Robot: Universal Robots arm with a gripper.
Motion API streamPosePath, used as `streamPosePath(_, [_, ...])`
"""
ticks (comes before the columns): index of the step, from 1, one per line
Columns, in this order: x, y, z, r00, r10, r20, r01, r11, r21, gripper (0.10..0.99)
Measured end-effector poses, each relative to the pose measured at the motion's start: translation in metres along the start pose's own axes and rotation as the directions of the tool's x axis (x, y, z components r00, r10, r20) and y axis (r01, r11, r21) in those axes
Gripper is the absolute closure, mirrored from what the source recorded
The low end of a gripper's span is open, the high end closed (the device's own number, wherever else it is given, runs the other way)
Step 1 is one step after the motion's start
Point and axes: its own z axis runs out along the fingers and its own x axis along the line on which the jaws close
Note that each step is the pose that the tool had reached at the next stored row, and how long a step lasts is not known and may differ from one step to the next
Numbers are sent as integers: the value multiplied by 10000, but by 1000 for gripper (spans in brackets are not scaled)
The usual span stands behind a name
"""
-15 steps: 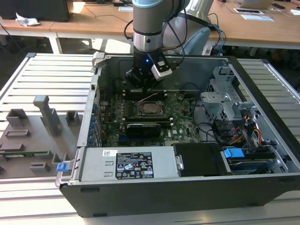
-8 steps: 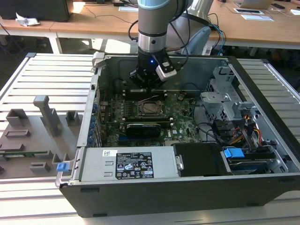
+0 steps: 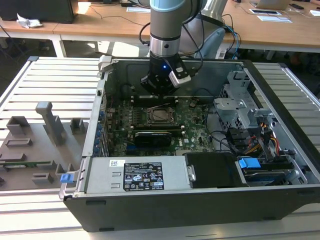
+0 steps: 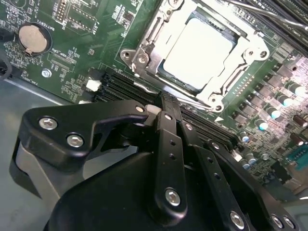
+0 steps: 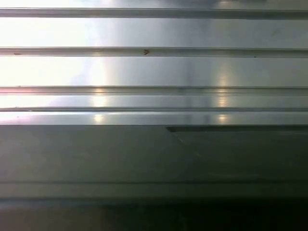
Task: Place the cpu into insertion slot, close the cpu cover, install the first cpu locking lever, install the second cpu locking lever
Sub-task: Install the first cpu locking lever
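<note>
Second wrist view gives me the best read: the cpu (image 4: 197, 53) already lies in the insertion slot (image 4: 169, 81), and the cpu cover (image 4: 250, 48) looks folded down around it, its window framing the bright metal top. I judge the work to be at the locking levers, so I would keep any push low and sideways along the socket edge, seat a lever under its catch without scraping the green board (image 4: 86, 43), and watch that the cover stays flat. My gripper (image 4: 166, 103) has its black fingers (image 4: 168, 139) pressed together with nothing between them. On the exterior view the arm (image 3: 167, 30) drops nearly straight down into the open computer case (image 3: 280, 100), wrist just behind the socket, tool pointed at the board.
</note>
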Motion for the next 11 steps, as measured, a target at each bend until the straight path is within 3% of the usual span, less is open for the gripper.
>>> streamPosePath(11, [-61,1,67,10000,13,0,-13,10000,45,980])
